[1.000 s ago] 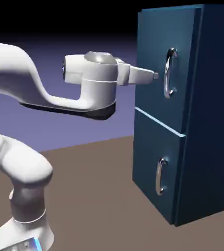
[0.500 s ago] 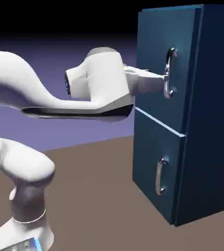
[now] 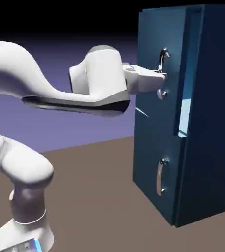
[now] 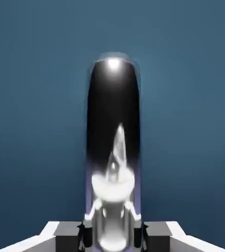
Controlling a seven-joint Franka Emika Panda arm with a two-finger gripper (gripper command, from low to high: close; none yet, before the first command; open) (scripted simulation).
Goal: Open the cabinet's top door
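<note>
Exterior view, right of the frame: a white robot arm's gripper (image 3: 162, 78) grips the silver upright handle (image 3: 164, 55) of a blue cabinet (image 3: 212, 123), its top door (image 3: 151, 44) standing ajar at upper right. Pulling appears to be the step in hand; next, the arm would likely draw the handle outward along the door's swing, grip kept. The panel faces the frame's left and toward the camera, its long axis upright, matching the handle's.
</note>
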